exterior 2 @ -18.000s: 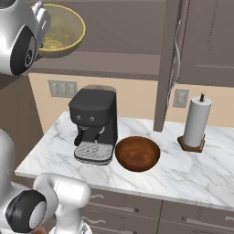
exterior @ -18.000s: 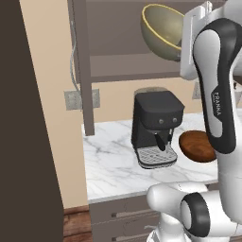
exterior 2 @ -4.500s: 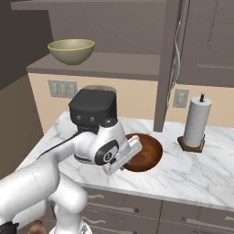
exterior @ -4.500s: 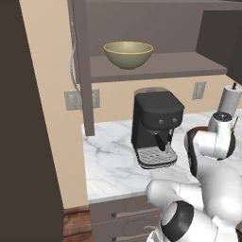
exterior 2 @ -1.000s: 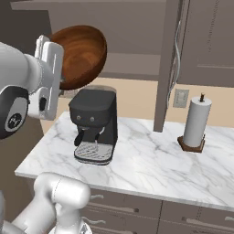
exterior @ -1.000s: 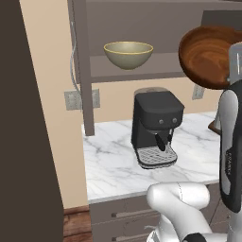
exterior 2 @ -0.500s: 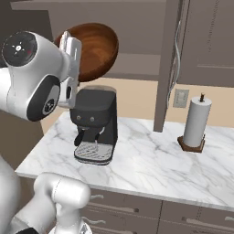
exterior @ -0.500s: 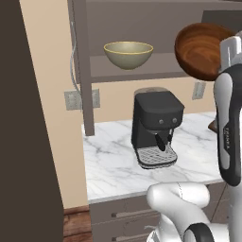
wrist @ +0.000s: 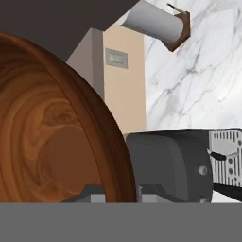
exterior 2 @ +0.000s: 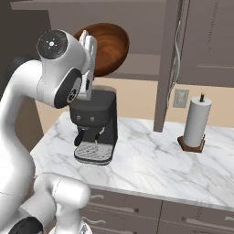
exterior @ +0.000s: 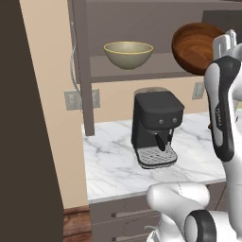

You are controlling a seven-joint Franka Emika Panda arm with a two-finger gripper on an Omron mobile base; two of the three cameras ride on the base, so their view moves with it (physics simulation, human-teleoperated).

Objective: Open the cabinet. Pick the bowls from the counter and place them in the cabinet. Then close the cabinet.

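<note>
arm raised high, gripper (exterior 2: pixel 90 48) clamped

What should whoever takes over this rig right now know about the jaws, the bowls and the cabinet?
Gripper: jaws shut on the rim of the brown wooden bowl, held tilted up at shelf height.
Olive-yellow bowl: upright on the cabinet shelf.
Cabinet: doors open.
Counter: carries the coffee machine and paper towel roll.
Done: cabinet opened, first bowl shelved, second bowl lifted.
Left: set the brown bowl on the shelf, release, close the doors.

White glossy arm (exterior 2: pixel 27 105) w/ rounded segments — dark grey joint caps, small grey lettering on forearm (exterior: pixel 221 113).
</note>
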